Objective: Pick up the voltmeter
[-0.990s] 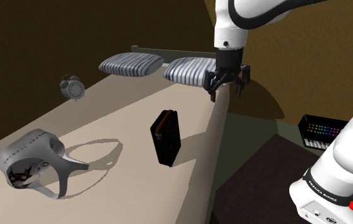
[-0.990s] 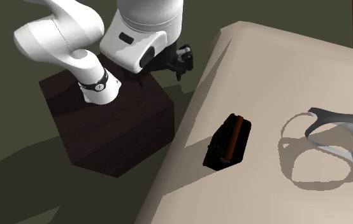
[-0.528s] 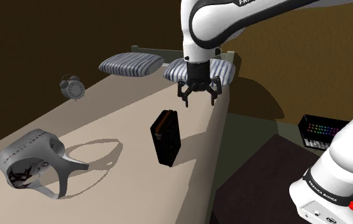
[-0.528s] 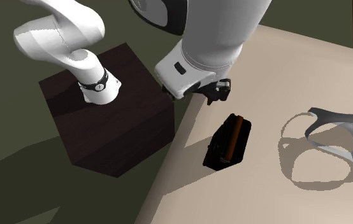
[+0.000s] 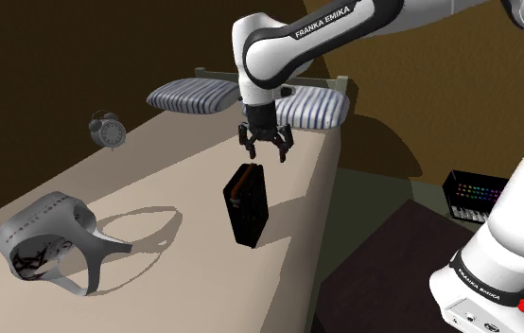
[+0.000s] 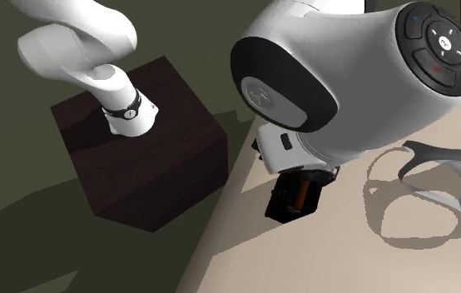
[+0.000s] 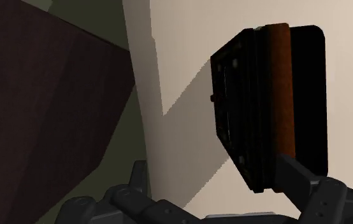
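The voltmeter (image 5: 247, 203) is a black box with a brown band, standing on edge on the beige bed (image 5: 156, 180) near its side edge. My gripper (image 5: 266, 151) hangs open just above its far end, touching nothing. Seen from the wrist, the voltmeter (image 7: 271, 102) lies ahead of the gripper (image 7: 216, 184), closer to one finger (image 7: 294, 179) than to the other (image 7: 138, 179). In the second exterior view the arm's bulky wrist covers the upper part of the voltmeter (image 6: 289, 202).
Two striped pillows (image 5: 189, 96) (image 5: 312, 106) lie at the bed's far end, and an alarm clock (image 5: 109, 130) stands beside them. A grey ring-shaped object (image 5: 47, 241) rests on the near part of the bed. The dark stand (image 6: 137, 158) sits beside the bed, with a keyboard-like box (image 5: 478, 197) on the floor.
The arm has swung from beyond the bed's edge to over the bed and come down until the gripper hangs right above the voltmeter. The voltmeter has not moved.
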Available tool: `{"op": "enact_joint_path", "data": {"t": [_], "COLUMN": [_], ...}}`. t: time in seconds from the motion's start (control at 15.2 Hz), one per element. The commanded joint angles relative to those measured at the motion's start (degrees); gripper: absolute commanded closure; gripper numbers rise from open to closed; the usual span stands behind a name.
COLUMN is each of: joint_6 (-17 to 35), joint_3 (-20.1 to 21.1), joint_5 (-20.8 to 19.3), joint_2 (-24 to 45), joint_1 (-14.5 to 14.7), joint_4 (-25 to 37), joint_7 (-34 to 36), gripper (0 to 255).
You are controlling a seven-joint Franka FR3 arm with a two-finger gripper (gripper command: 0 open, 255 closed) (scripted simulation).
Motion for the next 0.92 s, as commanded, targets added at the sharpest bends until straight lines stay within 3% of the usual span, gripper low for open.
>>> {"op": "enact_joint_path", "data": {"t": [0.0,0.33,0.86], "joint_6": [-0.27,-1.99,2.86], "joint_3": [-0.58,-4.26,-4.89], "joint_5": [-2.66,-6.74,-7.74], "joint_2": [5.41,16.37,18.6], "joint_1": [1.22,4.16,4.49], "joint_4": [4.56,15.47,12.68], "joint_7": [7.37,19.88,20.23], "gripper": [0,0,0]}}
